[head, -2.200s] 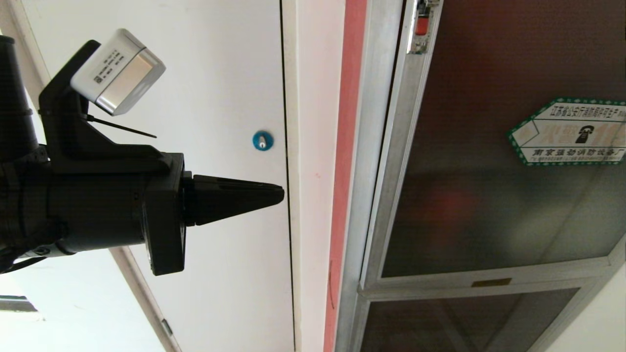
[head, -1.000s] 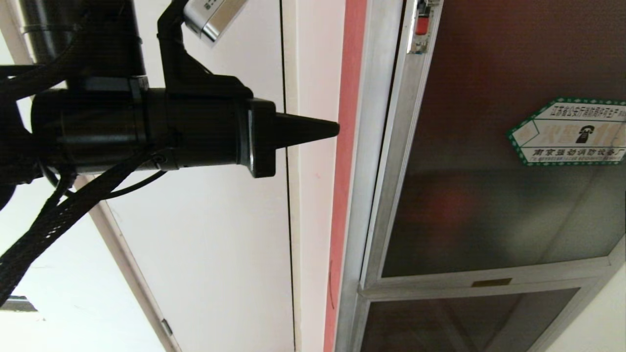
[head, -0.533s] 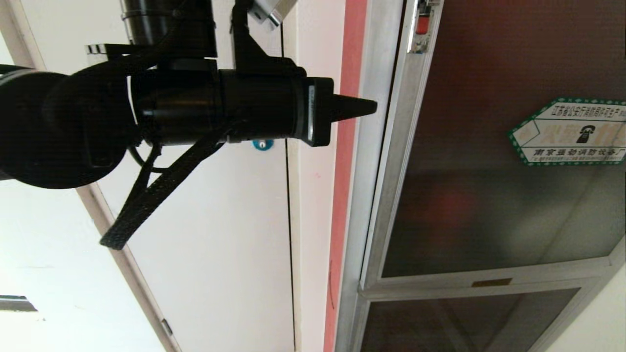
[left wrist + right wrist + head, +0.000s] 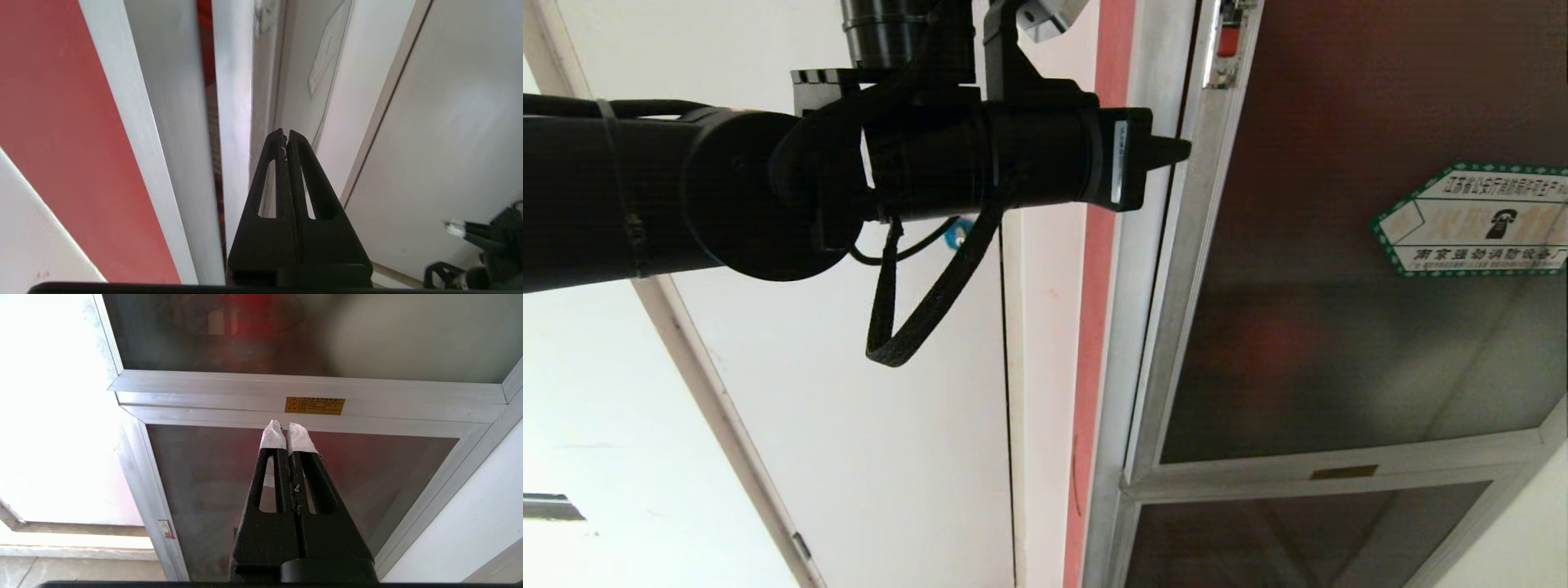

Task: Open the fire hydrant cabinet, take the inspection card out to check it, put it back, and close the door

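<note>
At the door [image 4: 1339, 327] edge, left hand [image 4: 1186, 149] pressed together.

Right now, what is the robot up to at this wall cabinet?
The left gripper, fingers pressed together and holding nothing, points its tip at the silver frame edge of the door of the fire hydrant cabinet. The left wrist view shows a narrow gap with red inside beside that edge, so the door looks barely ajar. The right gripper is shut and empty, parked low in front of the smaller lower glass door. No inspection card is in sight.
</note>
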Motion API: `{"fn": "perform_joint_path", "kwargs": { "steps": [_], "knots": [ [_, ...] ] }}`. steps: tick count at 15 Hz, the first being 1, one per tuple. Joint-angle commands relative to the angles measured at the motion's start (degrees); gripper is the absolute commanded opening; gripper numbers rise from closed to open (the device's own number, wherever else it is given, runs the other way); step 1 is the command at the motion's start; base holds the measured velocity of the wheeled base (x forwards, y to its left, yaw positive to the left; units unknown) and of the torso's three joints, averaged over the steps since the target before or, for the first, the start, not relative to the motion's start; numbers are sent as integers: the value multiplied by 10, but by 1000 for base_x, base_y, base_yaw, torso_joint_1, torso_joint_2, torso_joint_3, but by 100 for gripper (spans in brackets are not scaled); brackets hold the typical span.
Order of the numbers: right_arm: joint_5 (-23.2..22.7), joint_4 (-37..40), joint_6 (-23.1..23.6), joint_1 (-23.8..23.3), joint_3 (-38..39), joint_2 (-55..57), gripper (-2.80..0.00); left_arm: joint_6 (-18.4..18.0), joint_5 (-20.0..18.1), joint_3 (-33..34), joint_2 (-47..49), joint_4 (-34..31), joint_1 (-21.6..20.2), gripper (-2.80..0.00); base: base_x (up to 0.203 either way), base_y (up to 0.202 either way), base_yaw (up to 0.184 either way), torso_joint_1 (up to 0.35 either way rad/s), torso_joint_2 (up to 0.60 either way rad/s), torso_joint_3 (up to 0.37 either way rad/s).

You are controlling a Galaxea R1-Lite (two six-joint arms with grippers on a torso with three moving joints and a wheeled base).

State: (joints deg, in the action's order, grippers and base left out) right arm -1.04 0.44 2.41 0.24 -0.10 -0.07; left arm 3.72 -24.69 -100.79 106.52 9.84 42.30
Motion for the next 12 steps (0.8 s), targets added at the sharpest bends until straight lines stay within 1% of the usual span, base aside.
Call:
{"fn": "perform_joint_path", "kwargs": {
  "steps": [1,5,7,12],
  "knots": [
    [0,0,0,0,0,0,-280,1,1,-24,19,0,1,-280,0,0,0,0,0,0],
    [0,0,0,0,0,0,-280,0,6,-33,22,0,0,-280,0,0,0,0,0,0],
    [0,0,0,0,0,0,-280,0,27,-33,22,0,0,-280,0,0,0,0,0,0],
    [0,0,0,0,0,0,-280,-1,29,-34,23,1,-3,-280,0,0,0,0,0,0]
  ]
}}
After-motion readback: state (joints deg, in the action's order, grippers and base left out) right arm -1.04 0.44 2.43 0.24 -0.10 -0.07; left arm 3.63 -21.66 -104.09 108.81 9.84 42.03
